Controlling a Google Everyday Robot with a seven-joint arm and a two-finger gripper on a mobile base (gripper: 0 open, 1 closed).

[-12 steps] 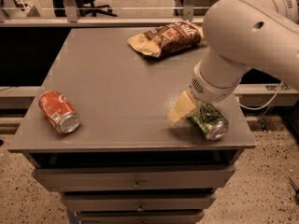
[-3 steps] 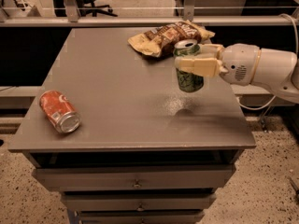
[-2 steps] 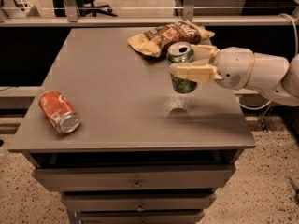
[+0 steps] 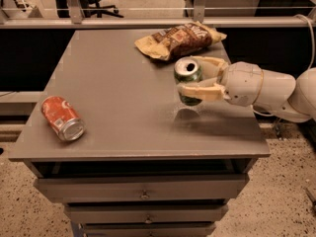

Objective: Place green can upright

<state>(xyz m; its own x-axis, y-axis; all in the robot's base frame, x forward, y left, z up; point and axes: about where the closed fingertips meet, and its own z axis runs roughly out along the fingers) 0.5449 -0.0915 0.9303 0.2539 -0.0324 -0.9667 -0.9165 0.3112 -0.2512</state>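
The green can point(image 4: 187, 75) is upright with its silver top facing up, held a little above the grey table point(image 4: 108, 98) at its right side. My gripper point(image 4: 190, 78) comes in from the right and is shut on the can, one pale finger in front of it and one behind. A faint shadow lies on the table just below the can. The can's lower part is partly hidden by the front finger point(image 4: 200, 91).
A red-orange soda can point(image 4: 62, 118) lies on its side near the table's front left corner. A brown chip bag point(image 4: 178, 39) lies at the back right, just behind the green can. The table's right edge is close under my arm point(image 4: 266, 90). Drawers sit below the tabletop.
My gripper has lifted the green can from lying at the front right, turned it upright, and moved it slightly left and lower over the table.
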